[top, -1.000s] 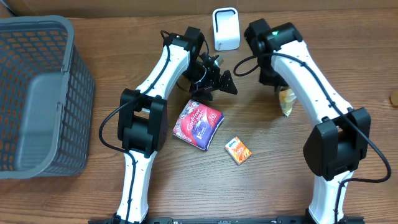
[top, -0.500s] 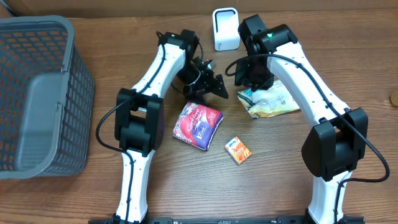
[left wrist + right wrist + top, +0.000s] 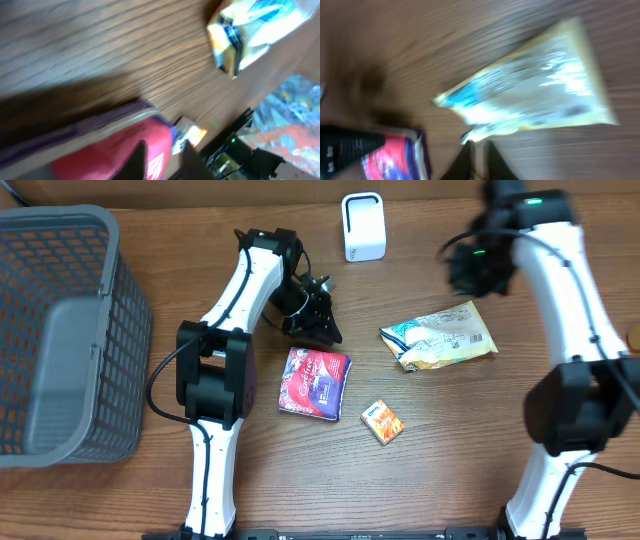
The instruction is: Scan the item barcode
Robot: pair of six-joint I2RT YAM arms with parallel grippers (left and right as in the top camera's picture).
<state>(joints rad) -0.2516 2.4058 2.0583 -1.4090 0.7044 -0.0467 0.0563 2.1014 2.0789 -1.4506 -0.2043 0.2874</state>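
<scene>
A red and purple packet [image 3: 315,383] lies at the table's middle. My left gripper [image 3: 326,332] is at the packet's far edge; in the left wrist view its dark fingers [image 3: 162,160] are shut on the red packet [image 3: 110,150]. A yellow and white snack bag [image 3: 440,337] lies flat to the right. My right gripper [image 3: 475,272] hangs above and behind it, shut and empty; in the right wrist view its tips [image 3: 479,150] are just in front of the bag [image 3: 540,90]. The white scanner [image 3: 362,227] stands at the back centre.
A small orange box [image 3: 382,422] lies in front of the packet. A grey mesh basket [image 3: 60,330] fills the left side. Both wrist views are blurred by motion.
The right gripper let the snack bag go onto the table, then shut and swung back to the right. The left gripper shut at the red packet's edge; the packet turned and shifted slightly left.
</scene>
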